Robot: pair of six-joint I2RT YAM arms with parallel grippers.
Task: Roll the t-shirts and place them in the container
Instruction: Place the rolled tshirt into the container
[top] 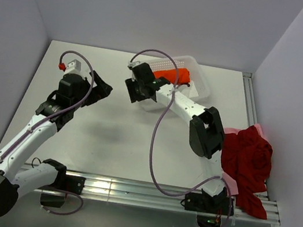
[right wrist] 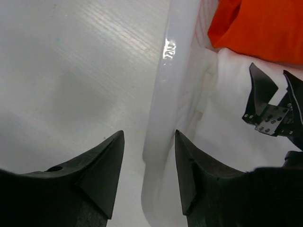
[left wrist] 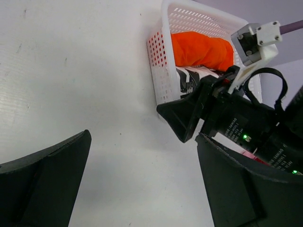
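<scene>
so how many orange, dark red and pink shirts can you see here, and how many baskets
orange t-shirt: 1
dark red t-shirt: 1
pale pink t-shirt: 1, mostly hidden under the dark red one
white mesh basket: 1
total: 4

Left wrist view: small white lettering in two spots on the right arm's black wrist housing (left wrist: 236, 127), close to its green lights. The characters are too small and blurred to read. Top and right wrist views: no text, label, brand, number or sign can be read on anything.
</scene>
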